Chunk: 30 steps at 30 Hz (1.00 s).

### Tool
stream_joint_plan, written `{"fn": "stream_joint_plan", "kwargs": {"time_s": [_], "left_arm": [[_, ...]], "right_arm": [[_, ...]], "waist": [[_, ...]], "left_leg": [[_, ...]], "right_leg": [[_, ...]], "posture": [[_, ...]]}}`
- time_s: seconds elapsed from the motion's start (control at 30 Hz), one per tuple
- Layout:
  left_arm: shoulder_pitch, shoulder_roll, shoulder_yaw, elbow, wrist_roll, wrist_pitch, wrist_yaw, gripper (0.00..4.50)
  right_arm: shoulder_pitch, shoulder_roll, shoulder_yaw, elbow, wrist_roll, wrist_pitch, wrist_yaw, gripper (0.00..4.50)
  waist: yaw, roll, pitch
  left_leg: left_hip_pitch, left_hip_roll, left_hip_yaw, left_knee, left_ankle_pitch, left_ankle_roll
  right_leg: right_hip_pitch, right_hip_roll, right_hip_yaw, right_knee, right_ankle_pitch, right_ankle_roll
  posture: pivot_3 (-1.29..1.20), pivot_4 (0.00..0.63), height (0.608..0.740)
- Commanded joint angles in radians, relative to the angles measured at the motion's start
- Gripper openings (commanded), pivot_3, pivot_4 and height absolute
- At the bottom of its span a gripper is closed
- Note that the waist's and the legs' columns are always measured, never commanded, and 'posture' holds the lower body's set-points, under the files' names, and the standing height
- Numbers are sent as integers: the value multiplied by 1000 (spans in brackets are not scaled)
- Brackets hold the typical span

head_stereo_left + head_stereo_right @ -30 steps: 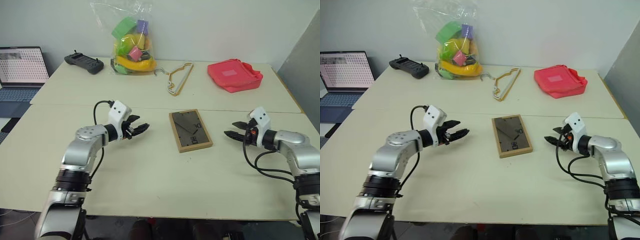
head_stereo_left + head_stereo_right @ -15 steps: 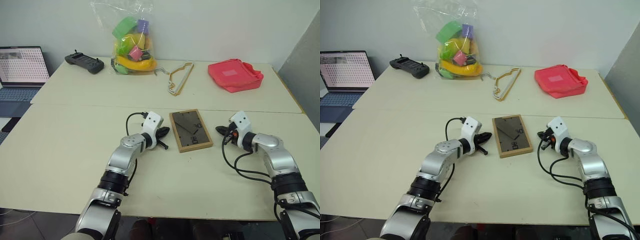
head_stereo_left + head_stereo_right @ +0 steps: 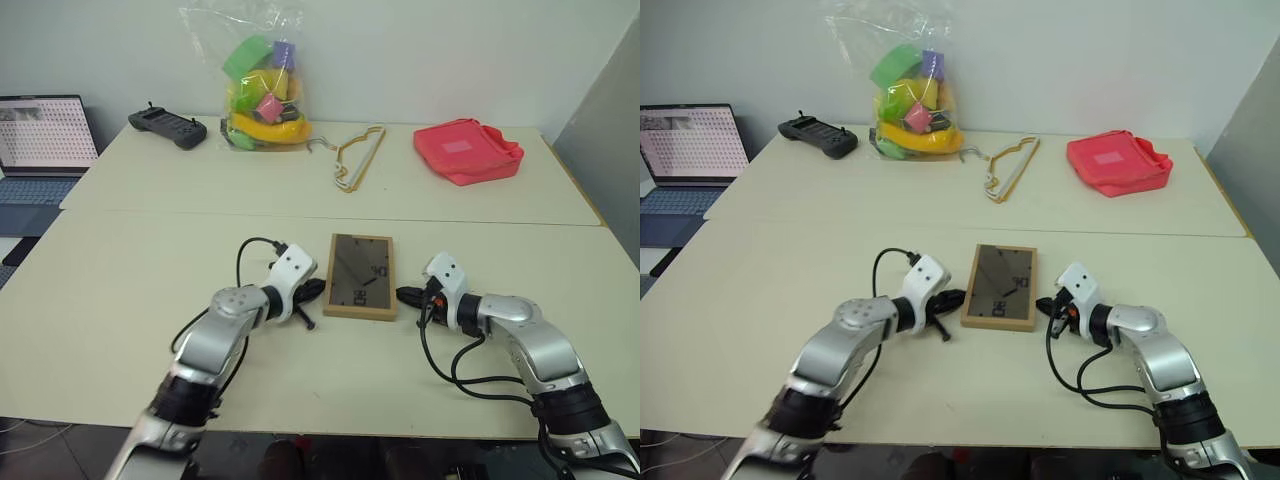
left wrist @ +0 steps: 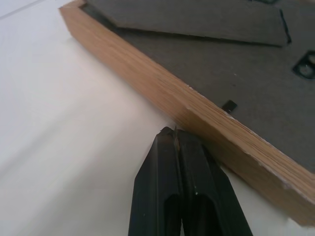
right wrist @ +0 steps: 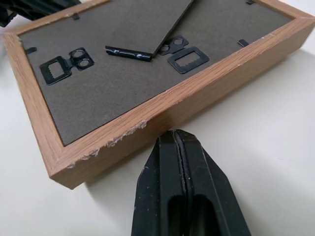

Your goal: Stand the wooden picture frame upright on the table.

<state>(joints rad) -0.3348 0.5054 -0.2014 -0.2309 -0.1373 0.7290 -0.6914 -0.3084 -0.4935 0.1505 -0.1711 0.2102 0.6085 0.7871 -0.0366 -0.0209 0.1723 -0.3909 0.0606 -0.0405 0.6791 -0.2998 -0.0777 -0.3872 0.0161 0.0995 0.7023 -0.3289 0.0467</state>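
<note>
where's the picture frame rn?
The wooden picture frame lies back-up on the near table, centre of the head view, between the left gripper and right gripper.

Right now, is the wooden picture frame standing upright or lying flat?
Lying flat. The wooden picture frame rests face down on the table; its dark back with the stand faces up.

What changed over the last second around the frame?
Both grippers closed in from the sides and shut: the left gripper and right gripper now flank the frame, tips at its long edges. The frame turned squarer to the robot. It still lies back up on the table, not gripped.
</note>
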Motion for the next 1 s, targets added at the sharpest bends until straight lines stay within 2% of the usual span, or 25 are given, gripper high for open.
{"fn": "stream_joint_plan", "kwargs": {"time_s": [0.03, 0.23, 0.43, 0.57, 0.63, 0.73, 0.77, 0.87, 1.0], "left_arm": [[49, 58, -10, -125, -49, 70, -57, 21], [107, 182, 30, -175, -66, 108, -97, 21], [118, 280, 177, -87, -132, 84, -143, 21], [54, 266, 294, 10, -276, 150, -213, 828], [10, 259, 314, 66, -327, 205, -237, 1159], [-44, 274, 281, 144, -352, 232, -285, 1855], [-51, 289, 244, 152, -337, 208, -312, 1955], [-67, 299, 171, 160, -314, 160, -361, 2618], [-143, 234, 226, 200, -488, 385, -384, 3271]], "right_arm": [[18, -8, 31, -112, 29, 29, 18, 0], [56, -59, 21, -101, -7, 21, 1, 0], [44, -158, -47, 16, -29, -76, 5, 0], [12, -161, -84, 36, 28, -55, 41, 0], [-5, -164, -77, 53, 29, -61, 56, 0], [-36, -160, -61, 87, 19, -79, 69, 0], [-46, -155, -55, 99, 14, -84, 69, 0], [-65, -142, -45, 123, 5, -93, 66, 0], [-68, -130, -44, 121, 6, -88, 63, 0]], "waist": [[4, 0, 0], [4, 0, 0], [4, 0, 0], [4, 0, 1], [4, 0, 1], [3, 0, 1], [3, 0, 1], [4, 0, 2], [4, 0, 2]], "left_leg": [[0, 0, 0, 0, 0, 0], [0, -1, -1, 0, 0, 1], [1, -1, 0, 0, 0, 2], [1, -1, -1, 0, 2, 4], [1, -1, -1, 0, 2, 4], [1, -1, -1, 0, 2, 4], [1, -1, -1, 0, 2, 4], [0, -1, -1, -1, 2, 4], [-2, -1, -1, -1, 2, 4]], "right_leg": [[0, 0, 0, 0, 0, 0], [1, 0, -1, 0, 0, 0], [1, 0, -1, 0, 0, 0], [1, 0, -2, 0, 1, -1], [1, 0, -2, 0, 1, -1], [1, 0, -2, 0, 1, -1], [1, 0, -2, 0, 1, -1], [1, 0, -2, -1, 1, -1], [-1, 0, -3, -1, 1, -2]], "posture": [[0, 150, 740], [0, 150, 740], [0, 150, 740], [0, 150, 740], [0, 150, 740], [0, 150, 740], [0, 150, 740], [0, 150, 740], [0, 150, 740]]}}
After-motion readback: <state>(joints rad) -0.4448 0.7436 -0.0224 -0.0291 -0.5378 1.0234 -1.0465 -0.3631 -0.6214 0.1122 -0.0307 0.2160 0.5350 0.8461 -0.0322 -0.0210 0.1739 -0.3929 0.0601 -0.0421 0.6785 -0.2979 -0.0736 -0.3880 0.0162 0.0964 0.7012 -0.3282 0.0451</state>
